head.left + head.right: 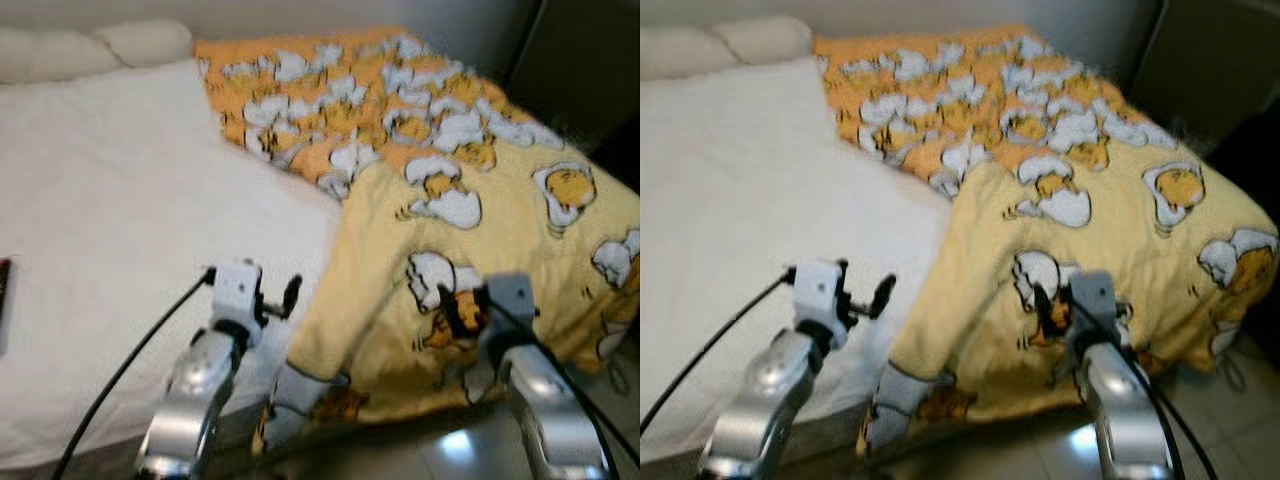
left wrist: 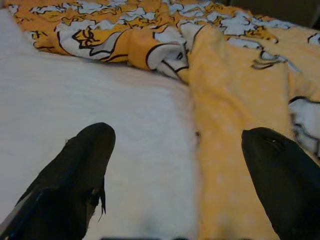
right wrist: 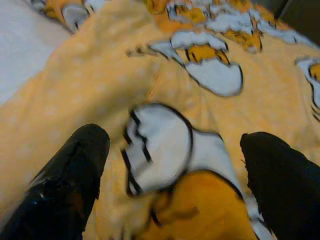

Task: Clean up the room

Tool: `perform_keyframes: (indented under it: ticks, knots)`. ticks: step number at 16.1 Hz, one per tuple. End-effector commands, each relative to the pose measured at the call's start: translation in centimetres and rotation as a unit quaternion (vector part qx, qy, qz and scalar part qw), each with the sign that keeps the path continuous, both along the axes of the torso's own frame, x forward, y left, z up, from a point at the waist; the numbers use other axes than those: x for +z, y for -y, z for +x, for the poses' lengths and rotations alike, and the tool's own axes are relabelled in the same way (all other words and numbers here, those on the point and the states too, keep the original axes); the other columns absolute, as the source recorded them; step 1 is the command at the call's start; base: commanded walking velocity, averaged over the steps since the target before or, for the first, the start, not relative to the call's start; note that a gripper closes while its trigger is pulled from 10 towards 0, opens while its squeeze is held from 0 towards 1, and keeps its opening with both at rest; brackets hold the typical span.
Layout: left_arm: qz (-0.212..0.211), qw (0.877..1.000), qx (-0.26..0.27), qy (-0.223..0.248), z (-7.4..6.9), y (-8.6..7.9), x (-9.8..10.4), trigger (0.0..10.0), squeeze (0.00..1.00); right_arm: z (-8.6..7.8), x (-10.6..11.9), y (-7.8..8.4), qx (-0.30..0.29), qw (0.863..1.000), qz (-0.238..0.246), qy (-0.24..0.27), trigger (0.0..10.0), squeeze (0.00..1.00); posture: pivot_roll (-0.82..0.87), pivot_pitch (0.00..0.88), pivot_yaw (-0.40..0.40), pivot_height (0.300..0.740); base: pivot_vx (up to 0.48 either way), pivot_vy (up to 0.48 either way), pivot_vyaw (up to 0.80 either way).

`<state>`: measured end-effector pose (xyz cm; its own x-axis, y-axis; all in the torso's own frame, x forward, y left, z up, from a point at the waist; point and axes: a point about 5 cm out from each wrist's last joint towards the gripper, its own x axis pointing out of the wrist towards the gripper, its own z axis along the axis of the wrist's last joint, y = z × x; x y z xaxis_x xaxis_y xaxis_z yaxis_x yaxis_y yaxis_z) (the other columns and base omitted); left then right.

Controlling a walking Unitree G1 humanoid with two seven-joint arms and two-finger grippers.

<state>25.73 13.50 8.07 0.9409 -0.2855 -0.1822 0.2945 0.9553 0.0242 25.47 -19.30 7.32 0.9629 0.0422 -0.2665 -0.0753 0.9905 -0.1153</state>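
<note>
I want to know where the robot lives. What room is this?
Most likely a bedroom. There is a bed with a white sheet, pillows at its head, and a yellow cartoon-print blanket rumpled over one side. Both grippers, left and right, are open above it.

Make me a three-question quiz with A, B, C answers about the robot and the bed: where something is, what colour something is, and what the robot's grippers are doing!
1. Where does the yellow blanket lie?
A. on the bed's right part
B. on the floor
C. on the pillows

2. What colour is the bare sheet?
A. blue
B. white
C. green

3. How are the fingers of the left gripper and the right gripper?
A. both shut
B. both spread open
C. one holds a cup

Answers:
1. A, it covers the right side and hangs over the near edge.
2. B, the uncovered left part is white.
3. B, each wrist view shows two fingers apart, holding nothing.
</note>
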Motion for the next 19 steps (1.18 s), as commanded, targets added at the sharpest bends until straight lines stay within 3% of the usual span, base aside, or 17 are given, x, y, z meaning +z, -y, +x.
perform_keyframes:
  ticks: [1, 5, 7, 9, 10, 11, 12, 13, 15, 16, 17, 19]
  knots:
    - [0.015, 1.0, -0.018, -0.011, -0.3, 0.0, -0.5, 10.0, 0.0, -0.2, 0.2, -0.5, 0.01, 1.0, -0.002, 0.003, 10.0, 0.0, 0.0, 0.0, 0.002, 0.74, 0.0, 0.0, 0.0]
    - [0.022, 0.999, -0.035, -0.013, -0.2, 0.1, -0.7, 10.0, 0.0, -1.1, -0.1, 0.1, 0.008, 1.0, -0.008, -0.006, 10.0, 0.0, -0.02, 0.0, 0.01, 0.74, 0.0, 0.0, 0.0]
    - [0.032, 0.999, -0.032, -0.015, -0.2, 0.1, -1.1, 10.0, 0.0, -1.1, -0.4, 0.8, -0.012, 0.999, -0.04, -0.022, 10.0, 0.0, -0.02, 0.0, 0.009, 0.74, 0.0, 0.0, 0.0]
    - [0.026, 0.998, -0.034, -0.042, 0.3, 0.0, -2.0, 10.0, 0.0, -1.0, -0.2, 1.2, -0.023, 0.998, -0.047, -0.021, 10.0, 0.0, -0.03, 0.0, 0.01, 0.74, 0.0, 0.0, 0.0]
    - [0.003, 0.997, -0.053, -0.058, 0.6, 0.4, -2.5, 10.0, 0.0, -1.0, 0.2, 0.8, -0.002, 1.0, -0.026, -0.011, 10.0, 0.0, -0.04, 0.0, 0.009, 0.74, 0.0, 0.0, 0.0]
    - [-0.004, 0.996, -0.059, -0.062, 0.7, 0.4, -2.6, 10.0, 0.32, -1.0, 0.3, 0.7, 0.003, 1.0, -0.02, -0.007, 10.0, 0.0, -0.04, 0.0, 0.009, 0.74, 0.0, 0.0, 0.0]
    - [-0.024, 0.99, -0.101, -0.091, 1.3, 1.2, -3.3, 10.0, 1.0, -1.3, 0.7, 1.0, 0.029, 1.0, -0.005, -0.01, 10.0, 0.0, -0.05, 0.0, 0.009, 0.74, 0.0, 0.0, 0.0]
    - [-0.012, 0.985, -0.131, -0.115, 1.9, 1.9, -4.2, 10.0, 1.0, -1.6, 1.0, 1.5, 0.062, 0.998, -0.011, -0.023, 10.0, 0.0, -0.07, 0.0, 0.014, 0.74, 0.0, 0.0, 0.0]
    - [0.028, 0.983, -0.115, -0.139, 3.0, 2.1, -5.3, 10.0, 1.0, -1.9, 1.2, 2.5, 0.092, 0.994, -0.035, -0.036, 10.0, 0.0, -0.1, 0.0, 0.021, 0.74, 0.0, 0.0, 0.0]
    - [0.051, 0.984, -0.099, -0.14, 3.6, 1.9, -5.7, 10.0, 0.62, -2.1, 1.4, 2.7, 0.105, 0.993, -0.044, -0.042, 10.0, 0.0, -0.12, 0.0, 0.027, 0.74, 0.0, 0.0, 0.0]
    - [0.072, 0.984, -0.077, -0.141, 4.1, 1.5, -5.8, 10.0, 0.06, -2.2, 1.5, 2.8, 0.117, 0.991, -0.049, -0.045, 10.0, 0.0, -0.13, 0.0, 0.032, 0.74, 0.0, 0.0, 0.0]
    - [0.093, 0.984, -0.025, -0.152, 5.0, 0.6, -6.2, 10.0, 0.0, -2.9, 1.8, 3.0, 0.145, 0.986, -0.061, -0.056, 10.0, 0.0, -0.16, 0.0, 0.041, 0.74, 0.0, 0.0, 0.0]
